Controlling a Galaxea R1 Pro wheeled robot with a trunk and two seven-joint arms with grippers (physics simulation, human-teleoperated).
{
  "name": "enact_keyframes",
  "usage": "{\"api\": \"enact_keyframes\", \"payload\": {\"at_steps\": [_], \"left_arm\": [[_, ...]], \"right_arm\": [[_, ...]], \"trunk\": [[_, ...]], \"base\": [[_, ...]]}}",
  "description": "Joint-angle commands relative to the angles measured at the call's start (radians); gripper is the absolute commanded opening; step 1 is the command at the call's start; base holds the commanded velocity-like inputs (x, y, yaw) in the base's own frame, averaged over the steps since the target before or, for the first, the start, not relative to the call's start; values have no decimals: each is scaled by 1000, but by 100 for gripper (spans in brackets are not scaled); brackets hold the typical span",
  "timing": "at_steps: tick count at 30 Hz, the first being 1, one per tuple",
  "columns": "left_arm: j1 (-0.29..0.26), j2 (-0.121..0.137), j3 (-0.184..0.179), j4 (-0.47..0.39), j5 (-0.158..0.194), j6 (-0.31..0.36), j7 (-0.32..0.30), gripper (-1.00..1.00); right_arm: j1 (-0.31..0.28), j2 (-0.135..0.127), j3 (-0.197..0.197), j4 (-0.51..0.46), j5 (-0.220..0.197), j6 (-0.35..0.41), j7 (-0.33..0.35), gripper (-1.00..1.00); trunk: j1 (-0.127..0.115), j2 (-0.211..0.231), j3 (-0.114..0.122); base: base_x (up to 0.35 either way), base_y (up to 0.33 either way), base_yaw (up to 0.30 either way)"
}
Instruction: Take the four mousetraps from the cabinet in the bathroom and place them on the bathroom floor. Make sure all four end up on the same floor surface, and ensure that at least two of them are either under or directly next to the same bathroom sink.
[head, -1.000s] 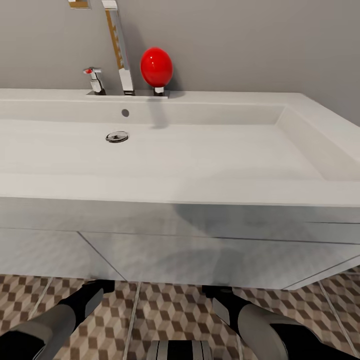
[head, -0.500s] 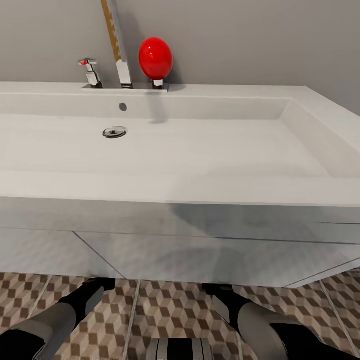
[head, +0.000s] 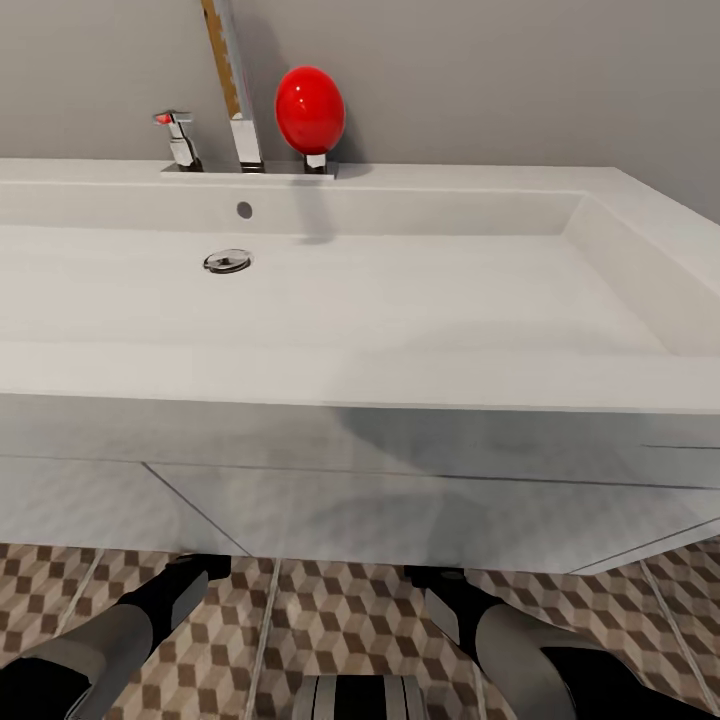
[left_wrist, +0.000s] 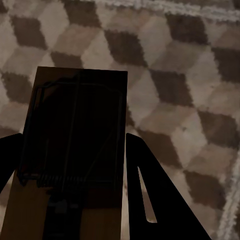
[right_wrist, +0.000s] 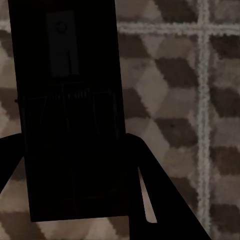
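My left gripper (left_wrist: 72, 137) is shut on a mousetrap (left_wrist: 75, 115), a tan board with dark wire parts, held just above the cube-patterned bathroom floor (left_wrist: 170, 75). A second mousetrap (right_wrist: 67, 100), in deep shadow, sits in my right gripper (right_wrist: 70, 137), which is shut on it over the floor (right_wrist: 170, 100). In the head view the white bathroom sink (head: 330, 300) spreads in front of me with its chrome faucet (head: 243, 140). Both forearms (head: 150, 615) reach low toward the foot of the white vanity (head: 350, 500). The cabinet is in view.
A red egg-shaped knob (head: 310, 103) and a small chrome tap (head: 180, 140) stand on the sink's back ledge against the grey wall. Patterned floor (head: 340, 620) with pale grout lines runs along the vanity's base, close to my arms.
The head view has tilted slightly, so the sink and faucet sit a little higher in the picture. Both arms keep the same pose.
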Motion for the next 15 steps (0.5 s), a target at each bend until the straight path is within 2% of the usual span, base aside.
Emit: {"api": "enact_keyframes", "payload": {"at_steps": [1,4,8,15], "left_arm": [[-8,1,-8,-4,5,9,6,-100],[-8,1,-8,-4,5,9,6,-100],[-8,1,-8,-4,5,9,6,-100],[-8,1,-8,-4,5,9,6,-100]], "right_arm": [[-1,0,-8,-48,5,-5,-3,-100],[-1,0,-8,-48,5,-5,-3,-100],[-1,0,-8,-48,5,-5,-3,-100],[-1,0,-9,-48,5,-5,-3,-100]], "trunk": [[0,0,0],[0,0,0],[1,-1,-16],[1,-1,-16]], "base": [[0,0,0],[0,0,0],[0,0,0],[0,0,0]]}}
